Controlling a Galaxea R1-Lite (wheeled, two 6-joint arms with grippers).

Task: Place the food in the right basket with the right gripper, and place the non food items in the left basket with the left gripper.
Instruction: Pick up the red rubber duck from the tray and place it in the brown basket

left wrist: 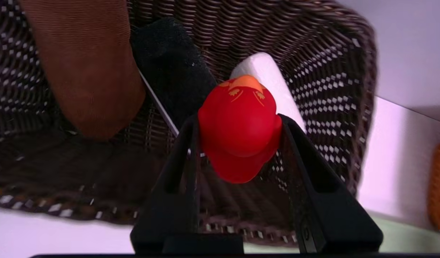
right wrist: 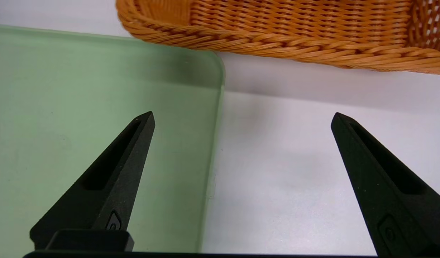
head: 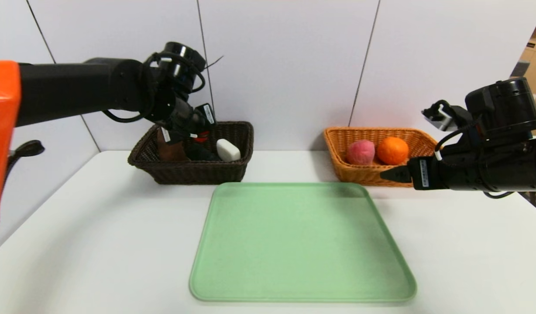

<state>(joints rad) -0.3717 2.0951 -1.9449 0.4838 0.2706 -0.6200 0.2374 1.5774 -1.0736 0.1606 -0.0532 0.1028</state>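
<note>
Red toy (left wrist: pixel 239 132) with orange markings sits clamped between the two fingers of the left gripper (left wrist: pixel 238 123), jaws narrowed to its width, one finger pressing on each side. It is held above the interior of the dark brown basket (head: pixel 233 172), not resting on the floor of it. Just beyond the jaw tips lie a brown cloth-like item (left wrist: pixel 84 68), a black item (left wrist: pixel 173 64) beside it, and a white bar (left wrist: pixel 273 79) partly covered by the toy. In the head view the left gripper's tips are hidden behind the wrist and basket rim; only a sliver of red (head: pixel 201 138) shows there. What the black item is cannot be made out. Green tray (head: pixel 303 242) lies on the white table (head: pixel 97 226) in front of the two baskets, bare. Right gripper (right wrist: pixel 243 116) hovers with jaws wide apart and nothing between them, above the tray's far right corner and the table beside it; one finger over the tray, the other over the table. Just ahead of its tips stands the orange basket (head: pixel 364 174), near rim and part of the inside visible in the wrist view. It holds a pink round fruit (head: pixel 361 152) and an orange (head: pixel 393 150), touching side by side.
</note>
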